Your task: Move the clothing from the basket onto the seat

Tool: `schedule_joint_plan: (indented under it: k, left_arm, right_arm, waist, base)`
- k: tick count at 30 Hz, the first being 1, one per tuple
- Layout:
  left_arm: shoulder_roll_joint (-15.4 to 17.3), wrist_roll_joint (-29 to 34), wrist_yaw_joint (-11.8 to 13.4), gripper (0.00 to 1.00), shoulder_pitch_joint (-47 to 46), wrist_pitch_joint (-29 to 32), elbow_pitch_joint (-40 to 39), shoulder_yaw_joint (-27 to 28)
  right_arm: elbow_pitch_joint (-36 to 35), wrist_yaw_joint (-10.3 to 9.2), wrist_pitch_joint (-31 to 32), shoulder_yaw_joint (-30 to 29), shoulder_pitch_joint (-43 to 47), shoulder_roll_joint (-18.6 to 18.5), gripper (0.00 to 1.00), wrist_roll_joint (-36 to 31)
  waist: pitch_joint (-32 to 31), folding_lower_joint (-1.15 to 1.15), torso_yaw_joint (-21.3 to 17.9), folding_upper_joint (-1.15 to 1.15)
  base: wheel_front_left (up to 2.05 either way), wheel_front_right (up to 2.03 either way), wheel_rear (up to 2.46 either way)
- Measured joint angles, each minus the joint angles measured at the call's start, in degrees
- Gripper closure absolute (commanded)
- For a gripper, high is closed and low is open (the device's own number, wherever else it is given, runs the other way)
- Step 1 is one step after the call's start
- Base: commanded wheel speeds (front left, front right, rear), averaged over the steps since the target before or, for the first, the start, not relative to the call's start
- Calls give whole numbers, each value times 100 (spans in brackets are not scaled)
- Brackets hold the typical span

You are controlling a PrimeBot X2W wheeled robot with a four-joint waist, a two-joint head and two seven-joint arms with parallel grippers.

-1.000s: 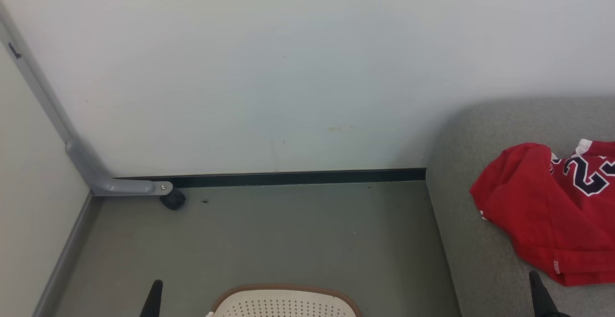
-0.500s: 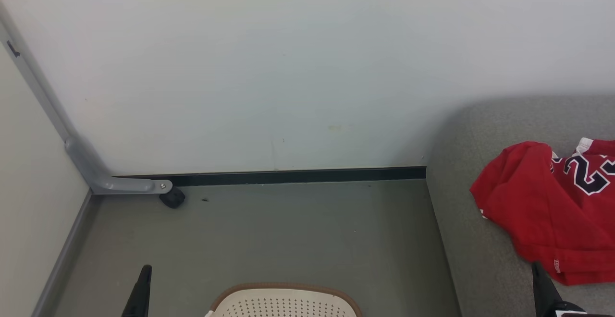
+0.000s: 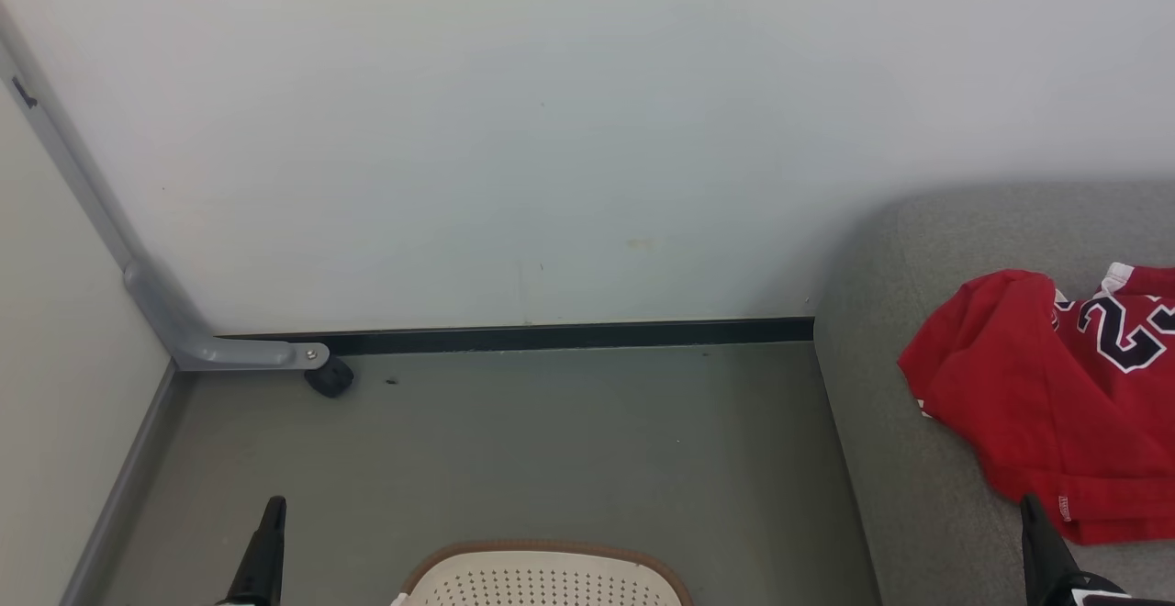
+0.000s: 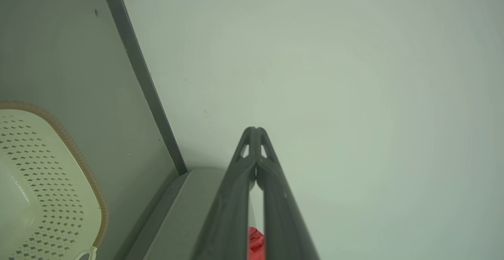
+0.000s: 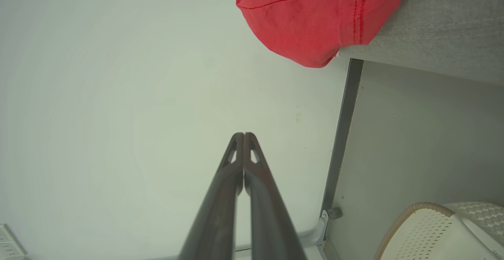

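The clothing [image 3: 1056, 404], a crumpled red jersey with a black-and-white 23 on it, lies on the seat [image 3: 881, 459] at the right of the scene. It lies toward the seat's left edge and runs out of the head view to the right. Its red hem faces the near side.

The right gripper [image 3: 1028, 501] rises from the near right corner, its two dark fingers pressed together with nothing between them. In the head view its tip stands just at the near-left corner of the jersey's hem. The right wrist view shows the fingertips against the pale wall [image 3: 551, 129], clear of the red fabric, which sits off to one side on the grey cushion. So the gripper is near the jersey but not touching it.

The left gripper [image 3: 274, 503] is at the near left above the grey floor [image 3: 551, 441], also closed and empty, with its tips meeting. It is to the left of the basket [image 3: 459, 562] and well apart from the jersey, with the basket and bare floor between them.

The basket stands on the floor at the near edge, between the two grippers and just left of the seat. The part of its inside that shows is cream perforated plastic.

A dark skirting strip [image 3: 569, 335] runs along the foot of the wall. A grey metal leg [image 3: 229, 353] with a black castor stands in the far left corner.
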Motion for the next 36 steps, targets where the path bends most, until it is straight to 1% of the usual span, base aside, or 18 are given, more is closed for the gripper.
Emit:
schedule_joint_plan:
  k: [36]
  left_arm:
    - [-11,-1,-1,100,0,0,8,0]
  right_arm:
    - [1,0,0,0,-3,2,100,0]
  waist:
    - [-1,0,0,0]
  base:
    - [0,0,0]
